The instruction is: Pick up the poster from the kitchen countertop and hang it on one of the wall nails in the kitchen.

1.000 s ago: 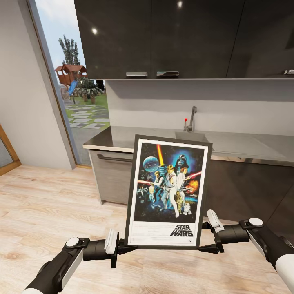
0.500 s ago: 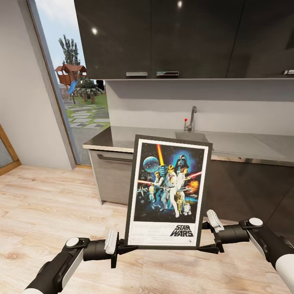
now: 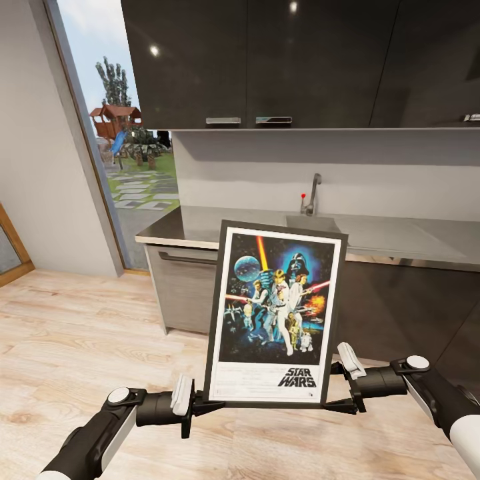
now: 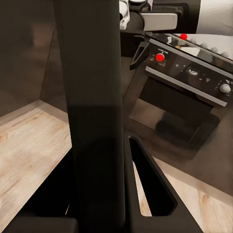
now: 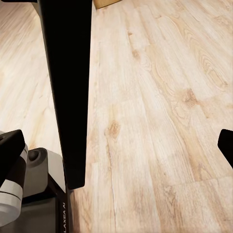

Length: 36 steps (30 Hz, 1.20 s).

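Observation:
The poster [image 3: 275, 313], black-framed with a white border and a "STAR WARS" logo, stands upright in the air between my two grippers, in front of the kitchen countertop [image 3: 193, 230]. My left gripper [image 3: 193, 404] is shut on its lower left corner; the left wrist view has the dark frame edge [image 4: 92, 97] clamped between the fingers [image 4: 150, 184]. My right gripper [image 3: 347, 393] is at the lower right corner. In the right wrist view its fingertips [image 5: 9, 148] stand wide apart, open, with the frame edge [image 5: 68, 87] between them. The wall nails are out of view.
The counter holds an inset sink [image 3: 320, 223] with a tap [image 3: 312, 193], under dark upper cabinets [image 3: 267, 60]. A glass door [image 3: 127, 133] to a garden is at the left. An oven front with red knobs [image 4: 189, 73] lies beyond the poster. Pale wooden floor [image 3: 80, 333] spreads below.

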Available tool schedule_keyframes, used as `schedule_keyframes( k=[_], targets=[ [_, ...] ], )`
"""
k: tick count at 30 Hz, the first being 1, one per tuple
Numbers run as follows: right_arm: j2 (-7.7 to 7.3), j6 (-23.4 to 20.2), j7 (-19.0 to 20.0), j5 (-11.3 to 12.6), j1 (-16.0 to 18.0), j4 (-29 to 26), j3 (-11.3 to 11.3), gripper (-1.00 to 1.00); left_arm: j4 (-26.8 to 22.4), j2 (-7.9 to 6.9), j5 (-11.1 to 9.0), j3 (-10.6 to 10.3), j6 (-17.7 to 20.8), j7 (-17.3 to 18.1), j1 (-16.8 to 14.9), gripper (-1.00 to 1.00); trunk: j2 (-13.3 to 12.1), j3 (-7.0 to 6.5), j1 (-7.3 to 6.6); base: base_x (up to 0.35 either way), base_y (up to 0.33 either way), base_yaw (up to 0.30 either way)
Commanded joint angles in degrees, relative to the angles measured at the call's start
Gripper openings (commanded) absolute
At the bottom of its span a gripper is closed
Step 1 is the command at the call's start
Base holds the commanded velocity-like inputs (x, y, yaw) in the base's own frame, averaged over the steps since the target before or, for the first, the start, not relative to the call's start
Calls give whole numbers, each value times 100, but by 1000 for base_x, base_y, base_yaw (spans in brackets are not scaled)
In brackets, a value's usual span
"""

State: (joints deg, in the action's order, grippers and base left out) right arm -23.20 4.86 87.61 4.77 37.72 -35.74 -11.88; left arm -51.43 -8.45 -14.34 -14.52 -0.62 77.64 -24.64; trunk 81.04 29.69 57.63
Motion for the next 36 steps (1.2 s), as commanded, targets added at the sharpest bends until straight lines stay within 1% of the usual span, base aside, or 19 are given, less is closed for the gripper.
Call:
schedule_keyframes(
  k=[1,11,12,36],
  targets=[
    [-9,50,-7,50,7,5,-43,100,2,-7,-34,-23,-26,-12,-5,-100,4,6,0,0,0,0],
    [-9,50,-7,50,7,5,-43,100,2,-7,-34,-21,-26,-12,-5,-100,4,6,0,0,0,0],
    [-9,50,-7,50,7,5,-43,-100,2,-7,-34,-22,-26,-12,-5,-100,4,6,0,0,0,0],
    [-9,52,-7,50,7,5,-43,-100,2,-7,-34,-24,-28,-12,-5,-100,4,6,0,0,0,0]
  ],
)
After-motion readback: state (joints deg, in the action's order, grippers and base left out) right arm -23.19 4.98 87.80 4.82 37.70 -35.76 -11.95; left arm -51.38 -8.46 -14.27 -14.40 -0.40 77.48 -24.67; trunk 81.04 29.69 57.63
